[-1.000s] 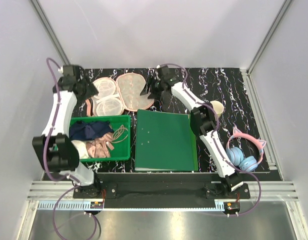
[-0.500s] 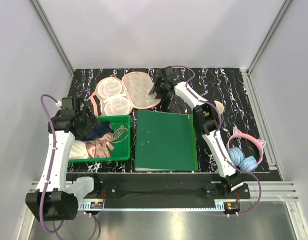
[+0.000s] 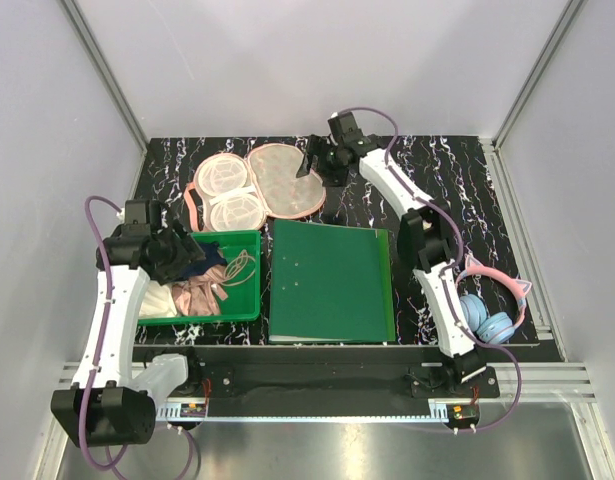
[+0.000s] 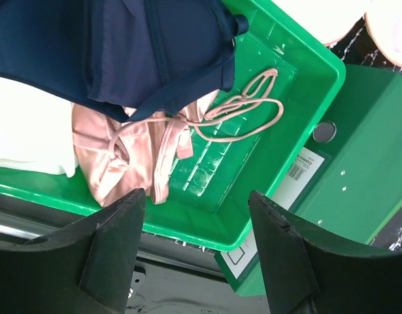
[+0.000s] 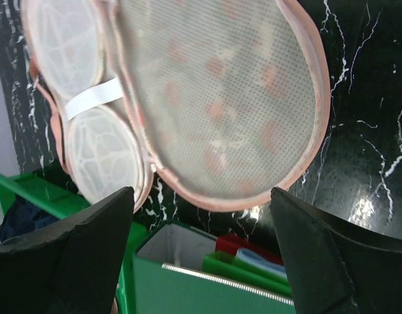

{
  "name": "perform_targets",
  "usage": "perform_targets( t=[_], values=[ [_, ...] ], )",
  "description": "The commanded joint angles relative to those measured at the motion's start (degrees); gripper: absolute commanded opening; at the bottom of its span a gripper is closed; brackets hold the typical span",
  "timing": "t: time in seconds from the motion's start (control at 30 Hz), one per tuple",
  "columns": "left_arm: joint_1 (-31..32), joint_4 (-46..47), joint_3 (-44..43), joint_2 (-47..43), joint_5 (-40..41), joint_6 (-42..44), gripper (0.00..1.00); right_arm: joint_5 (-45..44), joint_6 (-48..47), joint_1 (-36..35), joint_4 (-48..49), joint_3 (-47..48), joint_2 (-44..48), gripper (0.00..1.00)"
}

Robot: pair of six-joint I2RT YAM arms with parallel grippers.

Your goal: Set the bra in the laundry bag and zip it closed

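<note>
The laundry bag (image 3: 285, 180) lies open at the back of the table, its patterned mesh half on the right and two white mesh domes (image 3: 225, 195) on the left. It fills the top of the right wrist view (image 5: 220, 85). The pink bra (image 3: 200, 293) lies crumpled in the green bin (image 3: 251, 268), partly under a dark blue cloth (image 3: 192, 262). The left wrist view shows the bra (image 4: 132, 147) and its thin straps (image 4: 243, 108). My left gripper (image 3: 185, 258) hovers open over the bin and holds nothing (image 4: 197, 261). My right gripper (image 3: 315, 165) is open and empty beside the bag's right edge (image 5: 201, 261).
A white cloth (image 4: 24, 131) lies in the bin's left end. A large green folder (image 3: 332, 283) lies right of the bin, close to the bag's near edge (image 5: 187, 288). Blue and pink cat-ear headphones (image 3: 487, 310) sit at the front right.
My left arm swung from the bag's left side towards me and now hangs over the green bin. My right gripper drew back a little to the right of the bag.
</note>
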State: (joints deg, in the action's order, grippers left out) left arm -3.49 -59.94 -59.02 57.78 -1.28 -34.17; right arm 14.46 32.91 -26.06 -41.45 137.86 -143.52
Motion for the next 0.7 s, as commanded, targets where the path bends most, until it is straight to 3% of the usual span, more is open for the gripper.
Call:
perform_targets(
  t=[0.0, 0.13, 0.27, 0.4, 0.57, 0.67],
  values=[
    [0.15, 2.29, 0.31, -1.97, -1.80, -1.07, 0.71, -0.40, -6.45, 0.22, -0.47, -4.08, 7.29, 0.95],
    [1.20, 2.11, 0.84, -0.48, -1.62, -0.11, 0.74, 1.44, -7.06, 0.23, -0.47, -9.10, 9.22, 0.95],
    [3.22, 2.46, 0.93, 0.66, 0.13, -1.16, 0.70, 2.77, -8.03, 0.31, -0.47, -10.60, 9.05, 0.95],
    [10.05, 1.85, -2.40, 3.99, 9.32, 0.33, 0.69, 2.15, -8.21, 0.23, -1.35, -9.55, 7.47, 0.95],
    [11.84, -0.53, -3.82, 8.92, 13.59, 4.37, 0.82, 3.56, -8.30, 0.22, -5.39, -7.79, 6.85, 0.95],
    [11.84, -0.35, -2.85, 9.90, 12.44, 5.78, 0.81, 3.21, -8.56, -0.04, -8.64, -8.75, 8.87, 1.00]
  ],
)
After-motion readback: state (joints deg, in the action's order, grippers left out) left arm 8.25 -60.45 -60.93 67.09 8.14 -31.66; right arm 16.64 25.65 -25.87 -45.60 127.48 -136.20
